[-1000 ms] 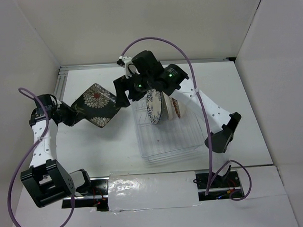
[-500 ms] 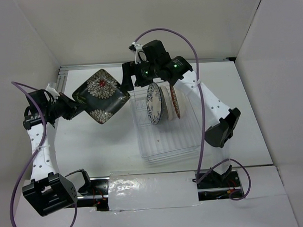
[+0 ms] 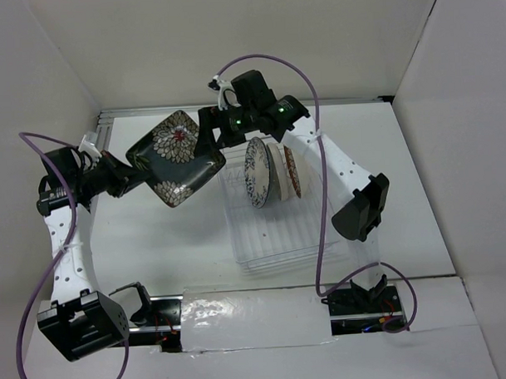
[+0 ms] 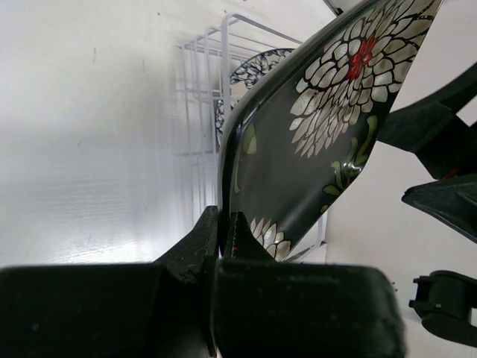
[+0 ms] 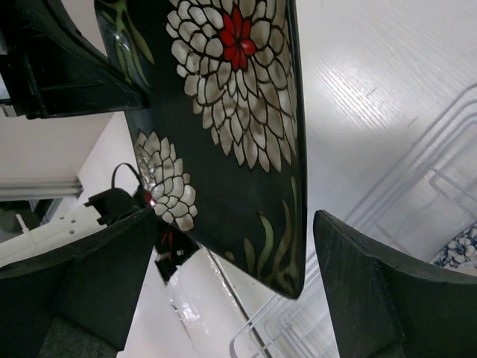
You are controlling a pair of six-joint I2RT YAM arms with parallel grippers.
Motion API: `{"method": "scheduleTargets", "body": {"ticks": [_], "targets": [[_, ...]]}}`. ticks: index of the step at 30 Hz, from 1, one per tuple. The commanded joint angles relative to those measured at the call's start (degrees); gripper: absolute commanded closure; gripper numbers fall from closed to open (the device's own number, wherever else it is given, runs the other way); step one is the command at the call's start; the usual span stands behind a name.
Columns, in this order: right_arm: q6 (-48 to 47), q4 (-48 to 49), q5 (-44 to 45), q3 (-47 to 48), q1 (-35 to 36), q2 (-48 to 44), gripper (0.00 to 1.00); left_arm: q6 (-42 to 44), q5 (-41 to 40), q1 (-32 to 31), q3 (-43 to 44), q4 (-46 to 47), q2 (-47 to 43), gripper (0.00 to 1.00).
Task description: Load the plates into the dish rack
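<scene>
one dark square floral plate | left tool clamps it | right tool open

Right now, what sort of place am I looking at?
Probably a robot test booth: bare white walls box in a white table, with two black-and-white robot arms at its edge and a clear wire dish rack on it.

Premises: a robotics lab test cell. Plain white panel walls box in a white table. The left arm and right arm stand at its near edge, trailing a purple cable each, beside a taped strip.
</scene>
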Motion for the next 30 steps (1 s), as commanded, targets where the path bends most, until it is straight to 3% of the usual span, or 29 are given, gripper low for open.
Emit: {"method": "scheduleTargets", "body": {"ticks": [1,10,12,13,16,19,21,26,27,30], "targets": [[1.25,7.17,-4.40,-0.65,-0.17,-0.59,0.10,-0.50,9.92,0.35,3.81,5.71,-2.58,1.00],[2.48,13.23,-13.36,-4.51,-0.96,-0.94,0.35,0.11,12.47,0.35,1.53,6.93,-3.28,1.00],[3.18,13.77,-13.72,-4.43,-0.88,-0.59,0.32,0.11,13.17,0.44,1.44,7.20,-3.63,1.00],[3.53,13.77,-13.11,-4.08,-0.96,-0.15,0.23,0.11,13.44,0.35,1.35,7.29,-3.63,1.00],[3.71,12.28,-12.92,-1.18,-1.40,2.30,0.18,0.03,13.44,0.35,1.61,7.55,-4.16,1.00],[4.59,13.06,-12.75,-0.65,-1.58,3.01,0.17,0.29,13.53,0.26,1.97,7.29,-4.25,1.00],[5.38,14.56,-12.93,-1.79,-1.84,2.66,0.21,0.20,13.61,0.35,1.97,7.11,-4.25,1.00],[5.03,14.47,-14.42,-2.49,-1.76,2.14,0.61,-0.15,13.18,0.35,1.35,7.29,-4.25,1.00],[5.03,14.47,-14.42,-3.28,-1.84,1.79,0.76,-0.24,13.09,0.35,1.18,7.29,-4.25,1.00],[5.29,15.17,-12.58,-6.35,-1.76,-0.93,1.00,-0.32,13.18,0.44,0.83,7.46,-4.07,1.00]]}}
